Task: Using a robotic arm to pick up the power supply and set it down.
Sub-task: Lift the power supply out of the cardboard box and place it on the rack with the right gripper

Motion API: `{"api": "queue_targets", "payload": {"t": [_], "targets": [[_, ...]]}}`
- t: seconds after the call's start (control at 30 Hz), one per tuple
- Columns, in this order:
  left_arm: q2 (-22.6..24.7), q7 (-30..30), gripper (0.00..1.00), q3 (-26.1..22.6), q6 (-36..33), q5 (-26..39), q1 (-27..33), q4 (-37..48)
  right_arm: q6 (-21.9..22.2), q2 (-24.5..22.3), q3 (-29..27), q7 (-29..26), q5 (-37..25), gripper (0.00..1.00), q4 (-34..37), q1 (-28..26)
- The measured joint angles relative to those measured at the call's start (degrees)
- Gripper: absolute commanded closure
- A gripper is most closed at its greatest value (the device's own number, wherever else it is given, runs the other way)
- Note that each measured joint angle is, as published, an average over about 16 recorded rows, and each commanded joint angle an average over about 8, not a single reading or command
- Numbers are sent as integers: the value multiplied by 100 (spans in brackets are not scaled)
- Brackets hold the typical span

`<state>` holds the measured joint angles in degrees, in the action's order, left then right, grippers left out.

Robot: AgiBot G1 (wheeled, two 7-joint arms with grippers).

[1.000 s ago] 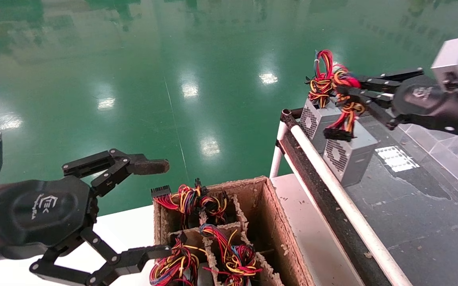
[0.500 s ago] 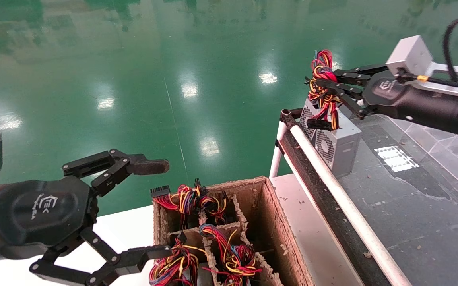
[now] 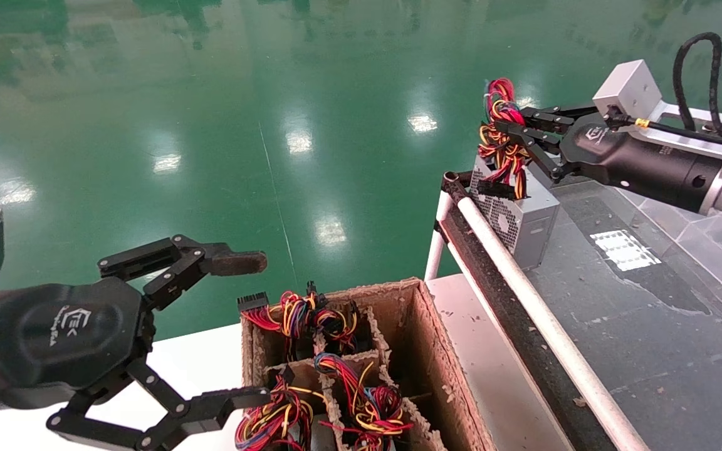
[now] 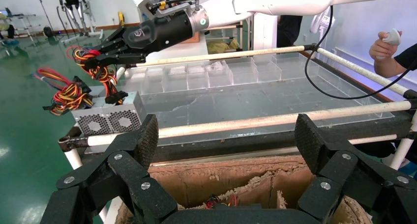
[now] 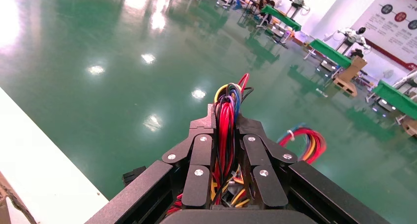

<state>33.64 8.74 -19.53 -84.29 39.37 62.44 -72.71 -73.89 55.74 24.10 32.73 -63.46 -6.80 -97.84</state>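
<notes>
**Two hands, one unit: wire-bundle grip at the far conveyor corner**

Two hands are in view. Nearest, the left hand (image 3: pixel 160 338) hangs idle over the white worktop (image 3: pixel 198 369) with its fingers spread wide, holding nothing, just beside the cardboard box (image 3: pixel 427 326) whose compartments hold more wire bundles.

Farther off, the right hand (image 3: pixel 514 134) is closed on the wire bundle (image 3: pixel 500 141) of the power supply (image 3: pixel 527 216). The grey unit sits at the far corner of the dark conveyor surface (image 3: pixel 649 326), against the white rail (image 3: pixel 524 294).

Handling, as judged:
- The metal case looks rigid and fairly heavy.
- The wires are soft and springy, so a unit lifted by them is likely to swing and tilt.
- The case sides would offer a steadier hold than the bundle.
- Avoid snagging the connectors on the rail.
</notes>
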Motion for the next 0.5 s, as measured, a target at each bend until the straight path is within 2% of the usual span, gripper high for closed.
{"api": "queue_targets", "payload": {"t": [0.03,0.23,0.27,0.3,0.5], "targets": [[0,0,0,0,0,0,0,0,0,7,-7,25,9,93,41,-4],[0,0,0,-1,0,0,0,0,-39,15,-26,119,36,18,253,-30],[0,0,0,-1,0,-1,0,0,-47,11,-28,131,38,7,281,-35],[0,0,0,-1,0,-1,0,0,-55,7,-29,142,40,0,308,-39],[-1,-1,0,-1,1,-1,0,0,-99,-26,-35,201,48,0,437,-57]]}}
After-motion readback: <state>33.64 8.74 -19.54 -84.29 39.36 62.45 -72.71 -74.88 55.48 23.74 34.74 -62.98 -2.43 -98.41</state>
